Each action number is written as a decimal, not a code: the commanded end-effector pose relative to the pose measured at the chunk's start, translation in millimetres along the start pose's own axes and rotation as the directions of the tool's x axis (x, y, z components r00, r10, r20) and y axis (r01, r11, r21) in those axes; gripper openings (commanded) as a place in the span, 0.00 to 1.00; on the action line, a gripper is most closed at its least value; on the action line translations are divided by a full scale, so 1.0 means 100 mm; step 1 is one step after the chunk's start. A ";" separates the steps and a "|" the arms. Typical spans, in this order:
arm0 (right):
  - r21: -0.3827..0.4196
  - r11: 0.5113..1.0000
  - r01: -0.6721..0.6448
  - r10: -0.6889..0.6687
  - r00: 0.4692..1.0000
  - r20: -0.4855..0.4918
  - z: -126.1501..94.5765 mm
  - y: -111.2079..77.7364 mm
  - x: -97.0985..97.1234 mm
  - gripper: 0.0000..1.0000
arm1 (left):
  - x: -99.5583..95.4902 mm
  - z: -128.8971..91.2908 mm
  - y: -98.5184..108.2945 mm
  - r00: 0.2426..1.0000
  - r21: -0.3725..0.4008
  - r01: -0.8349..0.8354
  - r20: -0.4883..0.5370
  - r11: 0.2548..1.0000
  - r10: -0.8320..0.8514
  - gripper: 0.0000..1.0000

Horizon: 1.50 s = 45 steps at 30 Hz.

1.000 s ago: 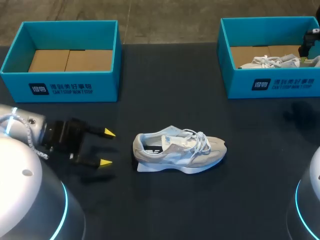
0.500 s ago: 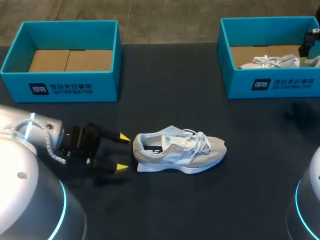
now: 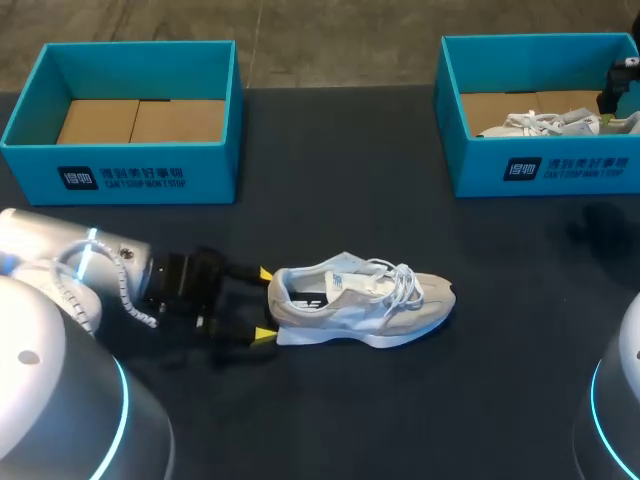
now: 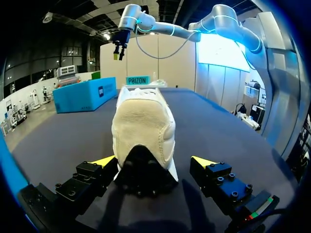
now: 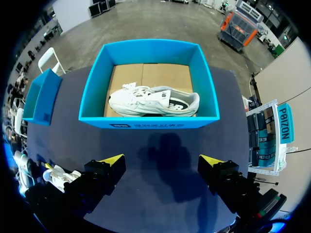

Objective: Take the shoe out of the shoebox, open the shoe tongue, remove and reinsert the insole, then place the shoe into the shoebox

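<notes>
A white and beige shoe (image 3: 360, 305) lies on its sole on the dark table, toe to the right. My left gripper (image 3: 263, 304) is open at its heel, one yellow tip on each side. In the left wrist view the heel (image 4: 143, 126) sits between the fingers of the left gripper (image 4: 154, 161), with a gap at the right finger. My right gripper (image 5: 162, 160) hangs open high above the right blue shoebox (image 5: 146, 119), which holds a second white shoe (image 5: 153, 101). The left shoebox (image 3: 120, 170) holds only cardboard.
Both blue boxes stand at the table's far edge, the left one (image 3: 35, 110) and the right one (image 3: 450, 120). A wide stretch of dark table lies between them and in front of the shoe.
My left gripper has slid right along the table, from well short of the shoe to straddling its heel. The shoe and the right arm have stayed put.
</notes>
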State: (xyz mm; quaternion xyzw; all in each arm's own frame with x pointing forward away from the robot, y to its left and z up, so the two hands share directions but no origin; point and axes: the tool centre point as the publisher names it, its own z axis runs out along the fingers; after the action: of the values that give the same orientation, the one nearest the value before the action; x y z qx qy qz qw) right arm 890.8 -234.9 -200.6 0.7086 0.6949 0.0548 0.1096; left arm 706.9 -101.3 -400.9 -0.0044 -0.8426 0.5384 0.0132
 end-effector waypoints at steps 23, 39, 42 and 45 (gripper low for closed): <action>-0.002 1.000 0.000 0.000 1.000 0.001 0.00 -0.01 0.00 1.00 | -0.07 0.19 -0.12 1.000 0.028 -0.025 0.001 0.999 0.025 1.00; -0.002 1.000 0.000 0.000 1.000 0.001 0.00 -0.01 0.00 1.00 | -0.13 0.25 -0.10 0.999 0.013 -0.045 -0.026 0.999 0.045 0.80; -0.002 1.000 0.000 0.000 1.000 0.001 0.00 -0.01 0.00 1.00 | -0.14 0.24 -0.08 0.999 0.006 -0.043 -0.026 0.999 0.043 0.67; -0.002 1.000 0.000 0.000 1.000 0.001 0.00 -0.01 0.00 1.00 | -0.14 0.25 -0.07 0.999 0.002 -0.043 -0.030 0.999 0.043 0.51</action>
State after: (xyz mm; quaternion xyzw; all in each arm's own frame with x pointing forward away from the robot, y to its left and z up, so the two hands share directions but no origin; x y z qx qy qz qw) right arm 890.8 -234.9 -200.6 0.7086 0.6949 0.0548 0.1096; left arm 718.7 -127.8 -403.6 -0.0303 -0.8399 0.5417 0.0124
